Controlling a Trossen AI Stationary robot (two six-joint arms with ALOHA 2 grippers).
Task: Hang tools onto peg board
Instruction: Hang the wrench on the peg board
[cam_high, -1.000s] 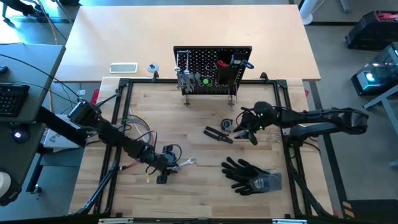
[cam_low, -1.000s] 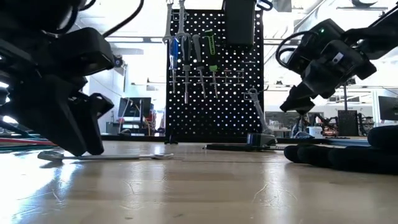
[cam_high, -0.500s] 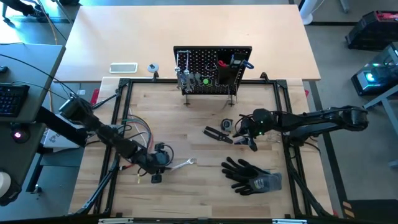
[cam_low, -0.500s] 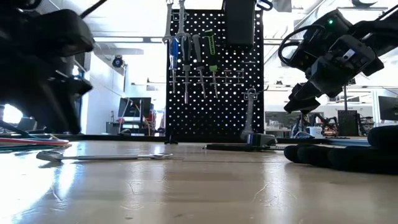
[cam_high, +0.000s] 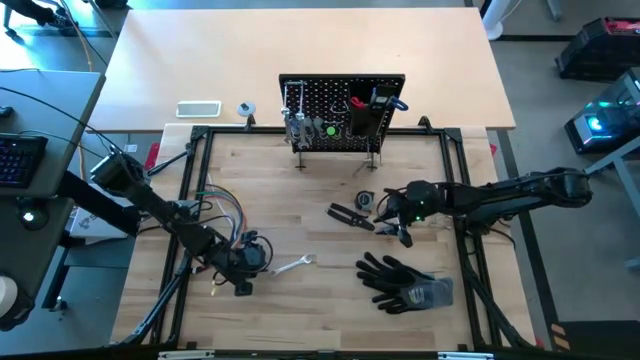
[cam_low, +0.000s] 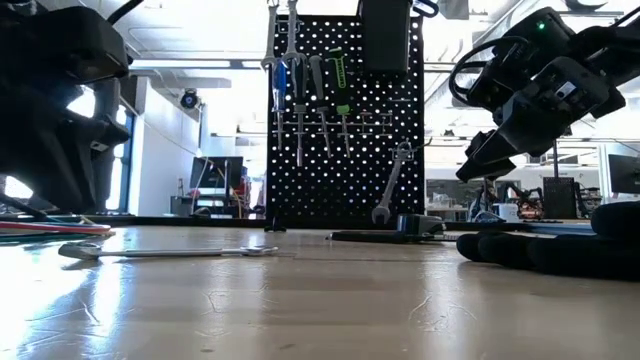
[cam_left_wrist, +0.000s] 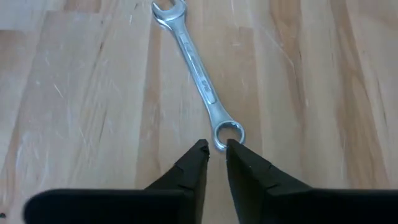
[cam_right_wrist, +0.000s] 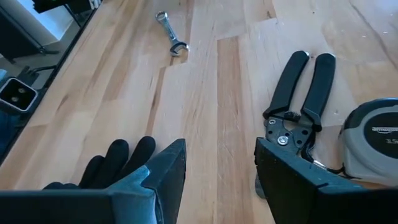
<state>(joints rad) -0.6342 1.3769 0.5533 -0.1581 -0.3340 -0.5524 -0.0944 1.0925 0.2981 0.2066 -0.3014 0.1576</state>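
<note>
no readable text anywhere except a 3.5 on the tape measure's label. tape measure (cam_right_wrist: 373, 146) in the right wrist view has a line of small print across its grey case, too small and blurred to make out. wrench (cam_left_wrist: 198, 74) shank shows no legible marking.

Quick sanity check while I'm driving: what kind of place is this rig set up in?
Most likely a robotics lab or workshop. A framed wooden table carries a black peg board hung with hand tools, a keyboard sits on a side desk, and the low view shows an open industrial room with more equipment behind.
</note>
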